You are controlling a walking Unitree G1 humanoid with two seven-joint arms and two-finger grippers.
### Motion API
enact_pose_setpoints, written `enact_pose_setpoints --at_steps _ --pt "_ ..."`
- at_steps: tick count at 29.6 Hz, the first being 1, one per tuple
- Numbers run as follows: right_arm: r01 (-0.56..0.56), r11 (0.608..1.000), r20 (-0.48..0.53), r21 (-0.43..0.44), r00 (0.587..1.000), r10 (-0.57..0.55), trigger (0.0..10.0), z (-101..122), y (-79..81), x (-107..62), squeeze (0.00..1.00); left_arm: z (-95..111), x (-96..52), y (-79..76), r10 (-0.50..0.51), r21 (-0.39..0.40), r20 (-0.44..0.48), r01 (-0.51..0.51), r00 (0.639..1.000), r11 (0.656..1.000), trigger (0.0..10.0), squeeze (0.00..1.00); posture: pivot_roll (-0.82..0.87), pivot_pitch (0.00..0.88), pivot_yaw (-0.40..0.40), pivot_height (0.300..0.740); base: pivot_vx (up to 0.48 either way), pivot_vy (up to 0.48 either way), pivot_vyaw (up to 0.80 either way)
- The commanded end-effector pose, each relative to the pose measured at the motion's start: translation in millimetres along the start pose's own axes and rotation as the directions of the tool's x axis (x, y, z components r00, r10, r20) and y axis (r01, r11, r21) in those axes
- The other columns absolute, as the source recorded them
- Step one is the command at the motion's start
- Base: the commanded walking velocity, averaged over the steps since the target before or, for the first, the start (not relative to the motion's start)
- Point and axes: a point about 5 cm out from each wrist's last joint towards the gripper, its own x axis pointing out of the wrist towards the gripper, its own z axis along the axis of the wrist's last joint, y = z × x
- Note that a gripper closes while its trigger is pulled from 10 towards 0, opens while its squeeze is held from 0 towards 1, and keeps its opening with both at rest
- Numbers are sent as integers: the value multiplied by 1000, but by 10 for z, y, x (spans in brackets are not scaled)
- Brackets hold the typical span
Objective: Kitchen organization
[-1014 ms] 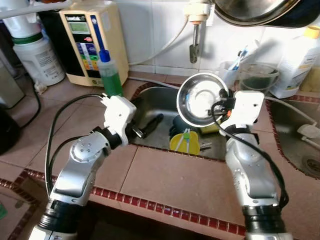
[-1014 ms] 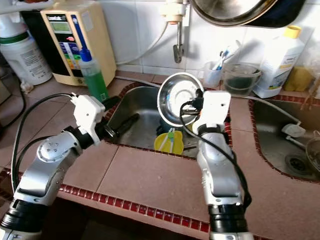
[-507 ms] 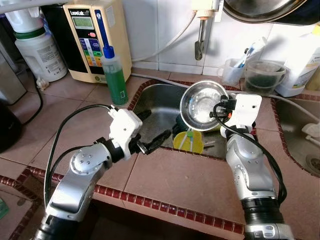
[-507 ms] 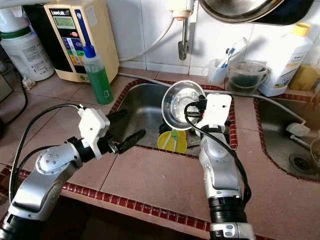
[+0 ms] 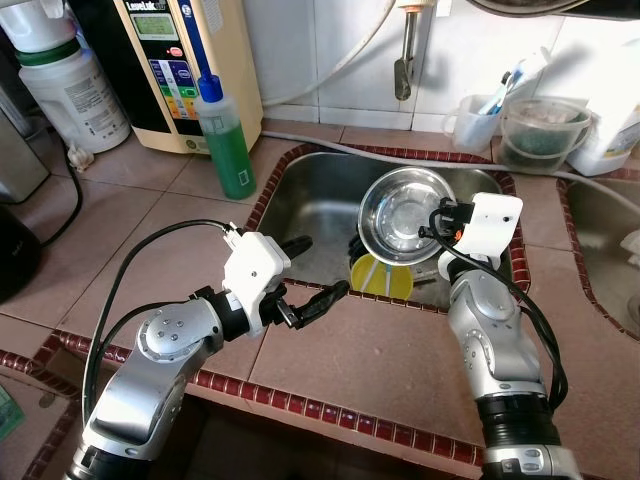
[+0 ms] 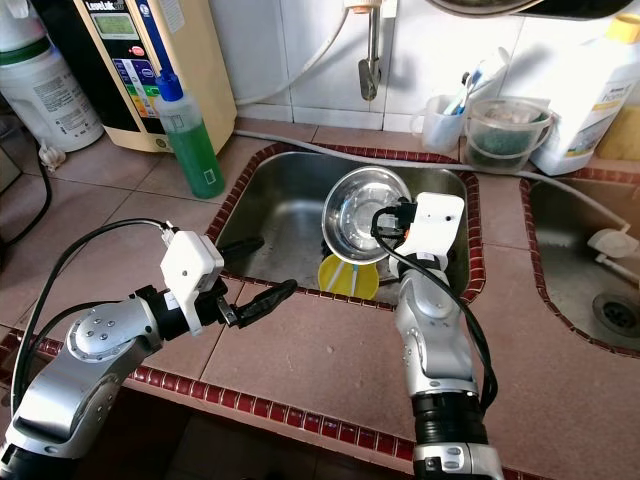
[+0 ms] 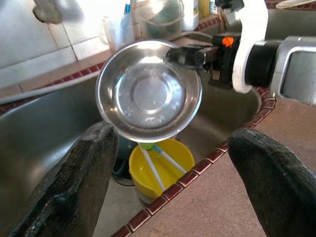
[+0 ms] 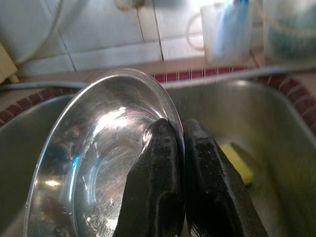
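A shiny steel bowl (image 5: 402, 215) hangs tilted over the steel sink (image 5: 320, 192), its hollow facing me. My right gripper (image 8: 178, 136) is shut on the bowl's rim, one finger inside and one outside. Below the bowl, in the sink, sits a yellow cup (image 5: 383, 277) holding a green and white utensil. My left gripper (image 5: 311, 272) stands open over the sink's near left edge, empty, with its fingers (image 7: 81, 173) pointing toward the bowl (image 7: 148, 96).
A green soap bottle (image 5: 223, 140) stands on the tiled counter left of the sink, with a beige appliance (image 5: 190, 55) and a white jug (image 5: 70, 85) behind. A tap (image 5: 403, 50) hangs over the sink. Cups with a toothbrush (image 5: 500, 115) sit at the back right. A second basin (image 6: 600, 290) lies right.
The camera has tilted down and moved closer. My right gripper has lowered the bowl toward the sink. My left gripper has moved right, over the sink's front edge.
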Motion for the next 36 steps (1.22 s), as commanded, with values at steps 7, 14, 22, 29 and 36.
enact_pose_setpoints --at_steps 7,14,22,29,36 --pt "66 994 -72 84 996 -60 10000 -138 0 -55 47 51 12 -26 -42 2 1 42 999 999 10000 0 -164 196 140 740 0 0 0" --pt "84 991 -113 105 991 -72 10000 -232 11 -82 1000 80 23 -10 -51 0 8 51 999 999 10000 0 -162 196 144 740 0 0 0" --pt "90 988 -118 126 990 -75 10000 -237 10 -83 1000 81 16 -5 -49 2 5 49 999 999 10000 0 -159 191 144 740 0 0 0" --pt "89 987 -106 131 992 -75 10000 -210 23 -71 1000 82 23 14 -40 3 6 40 999 999 10000 0 -159 178 143 740 0 0 0" --pt "63 996 -35 58 998 -61 10000 -119 60 -100 1000 64 49 73 -2 -5 10 2 1000 1000 10000 0 -169 159 144 740 0 0 0"
